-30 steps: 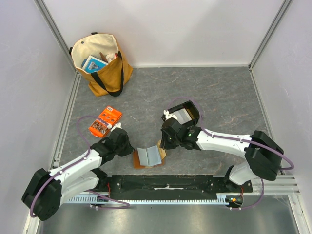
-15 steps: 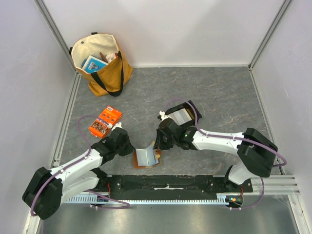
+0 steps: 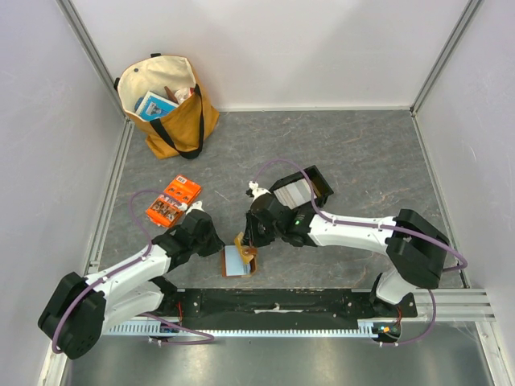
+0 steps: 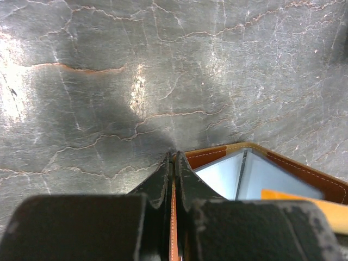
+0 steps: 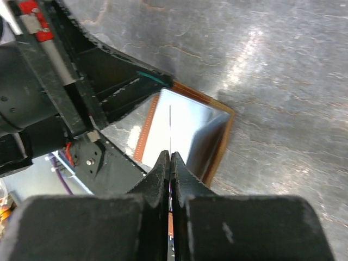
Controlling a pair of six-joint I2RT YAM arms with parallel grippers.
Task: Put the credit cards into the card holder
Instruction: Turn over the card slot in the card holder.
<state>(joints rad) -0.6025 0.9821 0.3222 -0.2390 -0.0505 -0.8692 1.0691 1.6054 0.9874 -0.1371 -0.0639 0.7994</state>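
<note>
Right hand (image 3: 245, 243) has swung left over the counter (image 3: 362, 153), lifting the card holder (image 3: 236, 262)'s right flap up and over. A second ago the holder lay open flat. Judged: closing fold, cards likely seated.

Right hand is pinched tight on that flap. Left hand (image 4: 173, 162) is clamped on the stitched left edge. The holder sits mid-way along the counter's near edge.

Brown leather-like skin, pale lining. Credit cards (image 5: 182, 128) are thin, glossy, pale blue-grey. Counter is dark, veined, stone-look.
</note>
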